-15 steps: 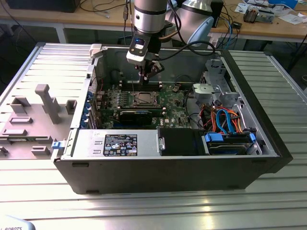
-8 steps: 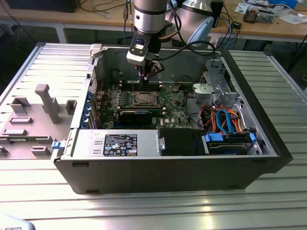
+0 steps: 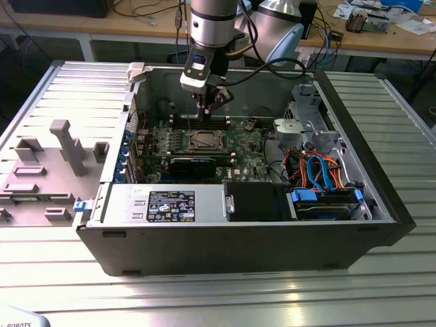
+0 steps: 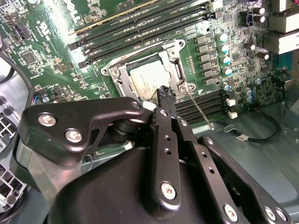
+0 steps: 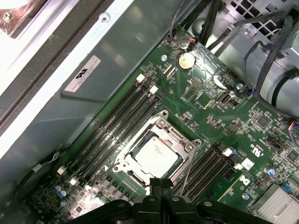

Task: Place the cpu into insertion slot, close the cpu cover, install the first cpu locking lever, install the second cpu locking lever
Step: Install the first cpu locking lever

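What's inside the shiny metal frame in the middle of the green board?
The dull silver-grey square cpu lies flat inside the window of the thin silvery metal cpu cover. The insertion slot beneath the chip is covered, so it cannot be seen.

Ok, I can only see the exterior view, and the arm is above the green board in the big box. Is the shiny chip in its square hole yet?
Observer: Yes. In both wrist views the cpu lies flat in the insertion slot, grey top up.
Operator: Is the metal lid on it?
Observer: The cpu cover lies down around the chip like a frame.
Operator: And where are the fingers?
Observer: The gripper is shut. Its tips are at the cover's edge, beside a thin lever that reaches out across the memory slots.
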You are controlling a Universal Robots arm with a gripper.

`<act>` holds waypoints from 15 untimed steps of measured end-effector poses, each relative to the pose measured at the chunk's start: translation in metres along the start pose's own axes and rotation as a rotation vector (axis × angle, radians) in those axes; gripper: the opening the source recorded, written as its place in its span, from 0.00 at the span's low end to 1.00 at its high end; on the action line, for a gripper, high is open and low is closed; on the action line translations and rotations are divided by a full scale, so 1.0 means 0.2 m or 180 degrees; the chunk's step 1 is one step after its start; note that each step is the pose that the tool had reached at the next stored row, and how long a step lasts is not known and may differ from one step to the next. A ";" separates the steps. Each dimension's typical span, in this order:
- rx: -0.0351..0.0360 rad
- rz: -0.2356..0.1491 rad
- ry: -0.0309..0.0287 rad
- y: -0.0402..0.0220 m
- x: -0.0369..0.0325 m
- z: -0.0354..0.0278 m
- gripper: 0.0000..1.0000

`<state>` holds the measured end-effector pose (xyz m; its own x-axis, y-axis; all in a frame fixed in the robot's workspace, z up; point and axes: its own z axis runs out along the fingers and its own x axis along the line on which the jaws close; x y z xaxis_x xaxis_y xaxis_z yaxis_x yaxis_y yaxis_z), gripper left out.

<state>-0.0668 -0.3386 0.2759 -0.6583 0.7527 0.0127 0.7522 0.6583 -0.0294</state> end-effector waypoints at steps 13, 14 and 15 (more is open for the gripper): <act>0.0001 -0.0036 -0.0001 0.000 0.000 0.000 0.11; 0.0001 -0.0038 -0.0001 0.000 0.000 0.000 0.11; 0.0001 -0.0040 -0.0001 0.000 0.000 0.000 0.11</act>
<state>-0.0667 -0.3386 0.2759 -0.6678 0.7443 0.0127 0.7437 0.6678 -0.0295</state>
